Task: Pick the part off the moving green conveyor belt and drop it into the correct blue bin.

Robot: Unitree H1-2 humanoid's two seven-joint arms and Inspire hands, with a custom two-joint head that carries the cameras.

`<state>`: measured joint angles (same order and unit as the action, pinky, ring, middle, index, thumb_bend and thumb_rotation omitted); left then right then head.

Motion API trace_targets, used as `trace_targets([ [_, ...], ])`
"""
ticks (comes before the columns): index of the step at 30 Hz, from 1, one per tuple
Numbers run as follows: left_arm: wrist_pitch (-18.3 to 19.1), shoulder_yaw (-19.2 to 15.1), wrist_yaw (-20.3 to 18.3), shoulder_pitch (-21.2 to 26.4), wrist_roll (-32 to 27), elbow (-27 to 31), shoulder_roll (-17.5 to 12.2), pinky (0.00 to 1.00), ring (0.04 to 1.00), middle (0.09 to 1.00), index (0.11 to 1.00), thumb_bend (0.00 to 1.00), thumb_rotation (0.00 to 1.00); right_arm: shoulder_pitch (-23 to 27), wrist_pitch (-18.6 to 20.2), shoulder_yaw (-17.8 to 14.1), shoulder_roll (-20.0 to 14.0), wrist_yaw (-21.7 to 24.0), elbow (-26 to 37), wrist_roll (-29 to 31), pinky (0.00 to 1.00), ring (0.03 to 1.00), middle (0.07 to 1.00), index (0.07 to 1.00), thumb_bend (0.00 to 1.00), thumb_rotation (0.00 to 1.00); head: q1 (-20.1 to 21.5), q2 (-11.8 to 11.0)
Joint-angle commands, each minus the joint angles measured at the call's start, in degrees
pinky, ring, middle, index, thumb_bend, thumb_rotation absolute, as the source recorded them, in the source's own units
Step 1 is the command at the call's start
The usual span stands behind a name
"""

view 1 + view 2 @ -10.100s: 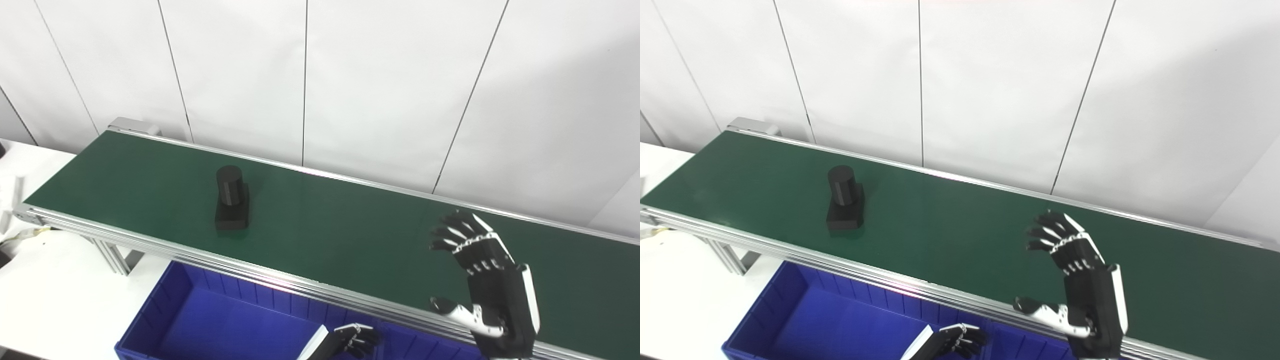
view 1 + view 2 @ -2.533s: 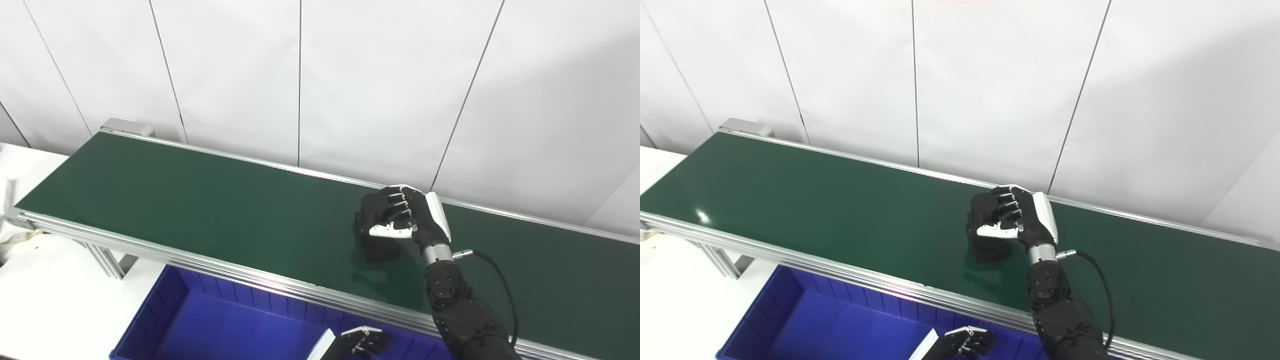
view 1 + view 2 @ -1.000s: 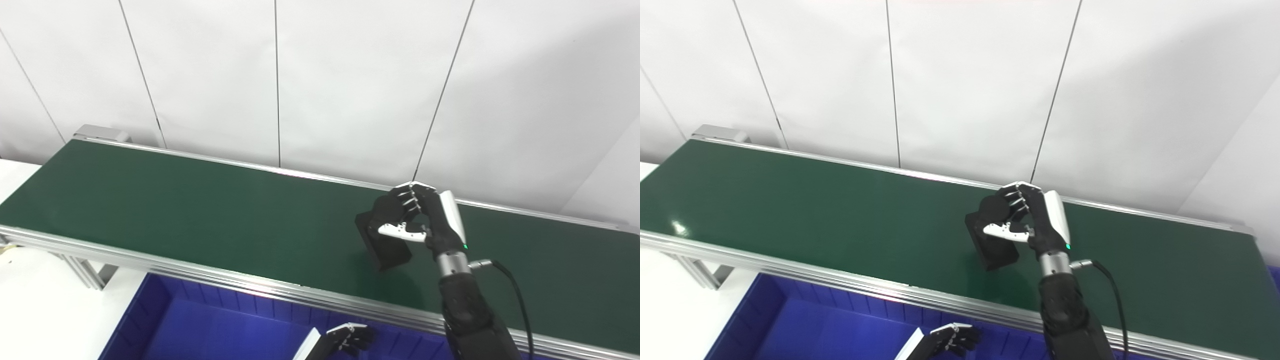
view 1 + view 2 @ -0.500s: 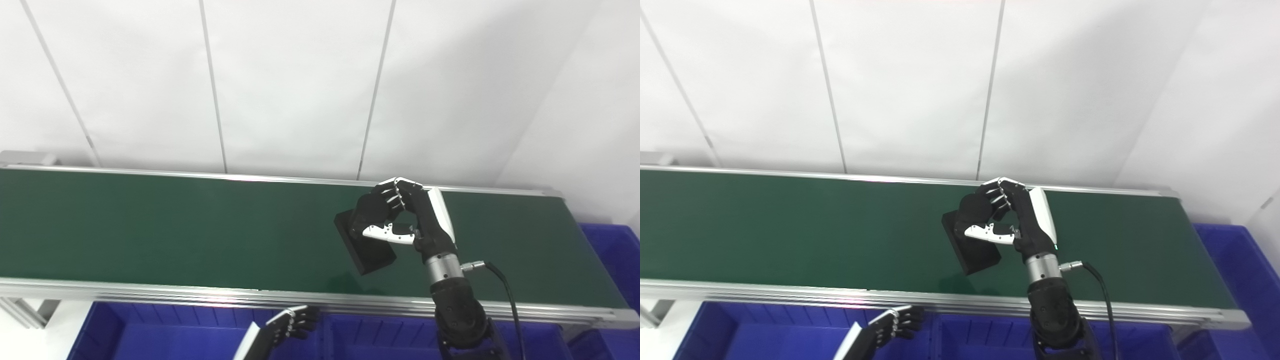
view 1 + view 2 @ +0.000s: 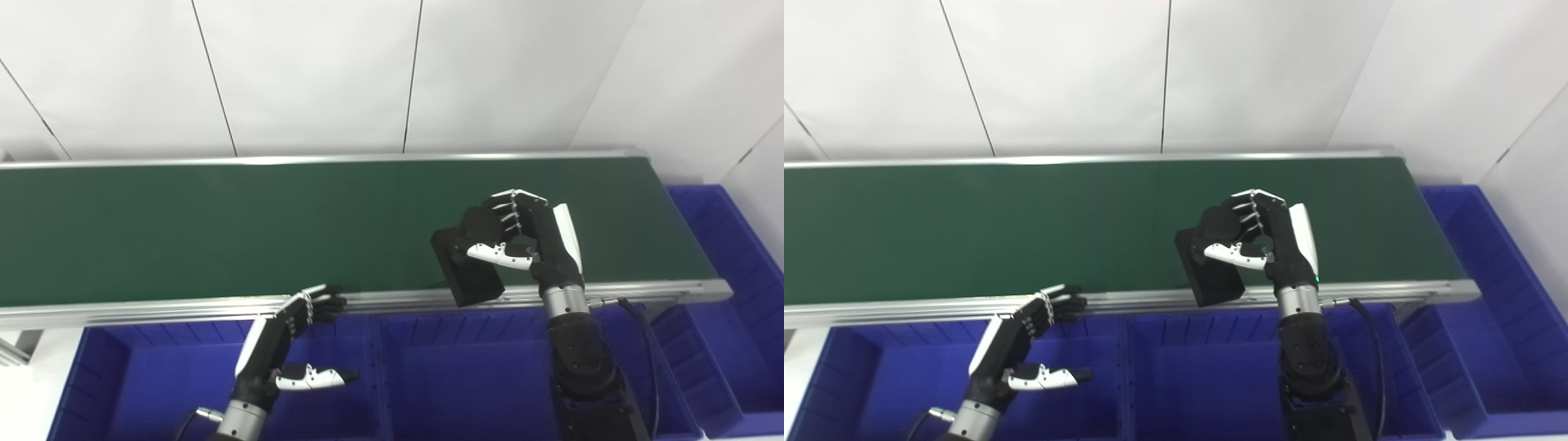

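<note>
The part [image 5: 468, 272] is black, a cylinder on a flat rectangular base. My right hand [image 5: 527, 236] is shut on its cylinder and holds it tilted in the air over the near rail of the green conveyor belt [image 5: 214, 220], base end down toward the blue bins. It also shows in the right eye view [image 5: 1213, 275]. My left hand [image 5: 282, 343] is open and empty, low over the blue bin [image 5: 153, 380] at the left, just in front of the belt's rail.
Several blue bins stand in a row below the belt's near edge: a middle bin [image 5: 465, 386] under the held part and another [image 5: 729, 306] round the belt's right end. A white panelled wall is behind the belt.
The camera has swung right and down. My right hand has carried the part from over the belt's middle toward its near rail. My left hand has risen into fuller view.
</note>
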<state>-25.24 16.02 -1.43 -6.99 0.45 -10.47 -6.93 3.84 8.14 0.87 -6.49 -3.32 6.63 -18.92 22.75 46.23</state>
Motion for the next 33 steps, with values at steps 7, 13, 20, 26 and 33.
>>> trace_targets([
  [7,-1.45,-3.05,-3.92,0.07,-3.01,3.74,0.49,0.68,0.715,0.727,0.758,0.84,0.14,-6.6,1.0,-3.01,-0.61,-1.46,2.99,-0.57,0.33,0.394,0.448,0.517,0.53,0.0,2.01,1.4],
  [13,-1.13,-4.41,-4.83,0.0,-2.73,4.42,0.56,0.67,0.71,0.731,0.762,0.82,0.15,-8.7,-0.04,-3.68,-0.69,-2.35,0.6,-1.31,0.32,0.378,0.438,0.524,0.52,0.0,2.56,2.07],
  [20,-0.66,-5.46,-6.0,-0.29,-3.33,4.98,0.68,0.66,0.707,0.733,0.767,0.82,0.14,-9.97,-1.31,-3.96,-1.01,-3.93,-3.51,-1.4,0.34,0.41,0.456,0.506,0.53,0.0,2.83,2.63],
  [26,-0.49,-6.08,-6.61,-0.23,-3.09,5.11,1.0,0.66,0.704,0.729,0.763,0.82,0.14,-10.8,-2.37,-3.08,-1.28,-5.23,-6.92,-2.22,0.35,0.414,0.464,0.499,0.53,0.0,2.62,2.81],
  [33,-0.36,-6.51,-6.9,-0.41,-2.74,5.42,1.31,0.66,0.707,0.73,0.762,0.82,0.14,-10.67,-3.45,-1.27,-1.88,-6.75,-10.3,-4.01,0.34,0.403,0.452,0.503,0.53,0.0,2.19,3.03],
])
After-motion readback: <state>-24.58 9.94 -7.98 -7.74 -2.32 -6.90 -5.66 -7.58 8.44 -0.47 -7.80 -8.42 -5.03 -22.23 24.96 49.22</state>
